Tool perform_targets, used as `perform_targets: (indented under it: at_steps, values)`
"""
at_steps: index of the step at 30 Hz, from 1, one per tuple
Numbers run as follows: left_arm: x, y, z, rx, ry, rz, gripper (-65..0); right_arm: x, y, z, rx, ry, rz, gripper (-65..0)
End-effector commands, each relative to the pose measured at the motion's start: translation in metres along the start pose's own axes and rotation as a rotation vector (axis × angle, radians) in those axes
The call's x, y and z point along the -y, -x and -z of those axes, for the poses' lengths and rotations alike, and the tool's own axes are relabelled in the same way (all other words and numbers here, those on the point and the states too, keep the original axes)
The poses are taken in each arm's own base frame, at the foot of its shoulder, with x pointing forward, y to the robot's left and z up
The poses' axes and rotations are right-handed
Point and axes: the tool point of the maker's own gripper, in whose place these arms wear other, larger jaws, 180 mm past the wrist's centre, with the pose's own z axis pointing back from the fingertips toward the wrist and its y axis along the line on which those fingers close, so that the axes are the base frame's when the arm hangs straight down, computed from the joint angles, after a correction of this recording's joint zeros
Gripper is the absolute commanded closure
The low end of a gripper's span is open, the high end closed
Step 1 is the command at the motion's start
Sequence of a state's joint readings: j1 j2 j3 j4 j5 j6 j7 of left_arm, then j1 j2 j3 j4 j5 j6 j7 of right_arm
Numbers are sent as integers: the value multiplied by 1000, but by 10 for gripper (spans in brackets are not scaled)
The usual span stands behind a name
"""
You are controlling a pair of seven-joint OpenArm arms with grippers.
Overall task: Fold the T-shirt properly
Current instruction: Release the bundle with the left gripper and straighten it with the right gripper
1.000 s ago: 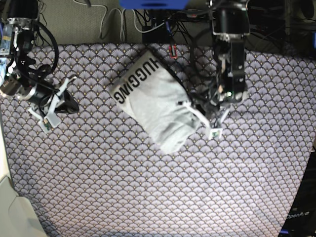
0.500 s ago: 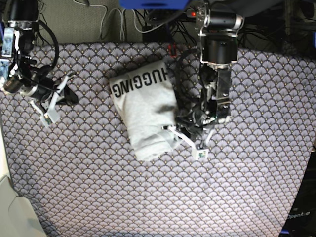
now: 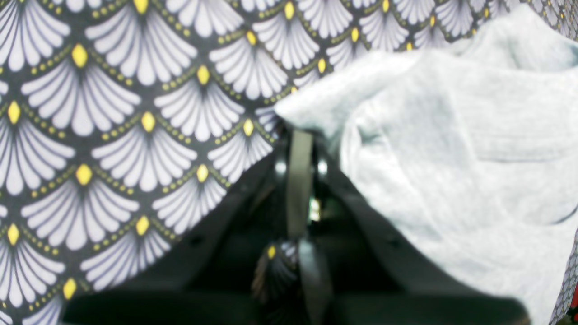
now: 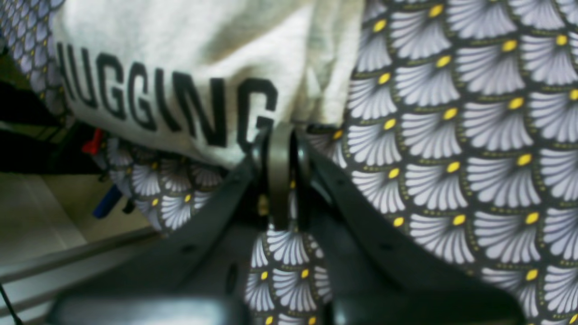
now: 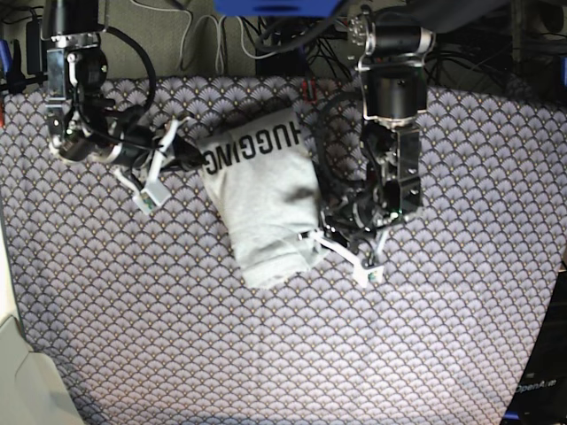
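Note:
The pale grey T-shirt [image 5: 266, 195] lies as a folded bundle on the table's middle back, with the black lettering "HUGGING" [image 5: 251, 148] along its far end. My left gripper [image 5: 330, 241] is at the bundle's near right corner. In the left wrist view the gripper [image 3: 299, 135] is shut, its tips under a corner of the T-shirt [image 3: 451, 158]. My right gripper [image 5: 184, 157] is shut at the lettered end's left edge. In the right wrist view the gripper's [image 4: 280, 133] tips touch the T-shirt's [image 4: 180, 54] edge below the last "G".
The purple-grey fan-patterned cloth [image 5: 177, 336] covers the whole table. Cables and dark gear [image 5: 266, 35] lie beyond the back edge, with a small red item [image 5: 308, 90] near it. A beige surface [image 5: 18, 372] borders the front left corner.
My left gripper dragged the bundle's near end leftward, turning the shirt, then held still. My right gripper moved right, from the table's left side to the shirt's lettered edge.

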State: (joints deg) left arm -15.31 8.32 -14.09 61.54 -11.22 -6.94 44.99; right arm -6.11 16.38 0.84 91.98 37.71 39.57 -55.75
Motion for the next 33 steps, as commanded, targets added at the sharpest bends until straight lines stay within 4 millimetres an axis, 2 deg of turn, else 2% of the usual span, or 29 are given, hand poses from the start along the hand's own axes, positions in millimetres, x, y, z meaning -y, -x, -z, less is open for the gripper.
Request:
perform_targets:
  at_steps: [1,5,7,14,17,21,24,28,31,33]
  values:
    - [-5,-1,0,-28,-44,20,-3,-3,-11,-2,33,-14,-26,0]
    - [5,-11,1,-14,-26,23,-3,-18,-3,6,0,-54,-42,0]
    - [6,-15,1,-7,-27,23,-3,-28,7,9,-17,-77,-34,0]
    - [11,-28,0,16,-19,32,-3,-57,20,19,-42,-148,-30,0]
    - [12,-30,0,18,-17,33,-3,-70,13,17,-27,-166,-70,0]
    - [13,-36,-4,36,-12,29,-3,-71,3,10,-2,-154,-104,0]
    - [28,-60,-20,119,56,-10,-3,-57,5,-5,-4,-107,-122,0]
    - [45,-85,-52,245,169,-69,-3,-41,-8,-28,42,-27,-139,0]
    - [42,-106,-79,331,206,-67,-3,-36,-23,-45,94,24,-164,0]
    - [24,-109,-94,366,171,-40,-3,-45,-34,-51,124,21,-201,0]
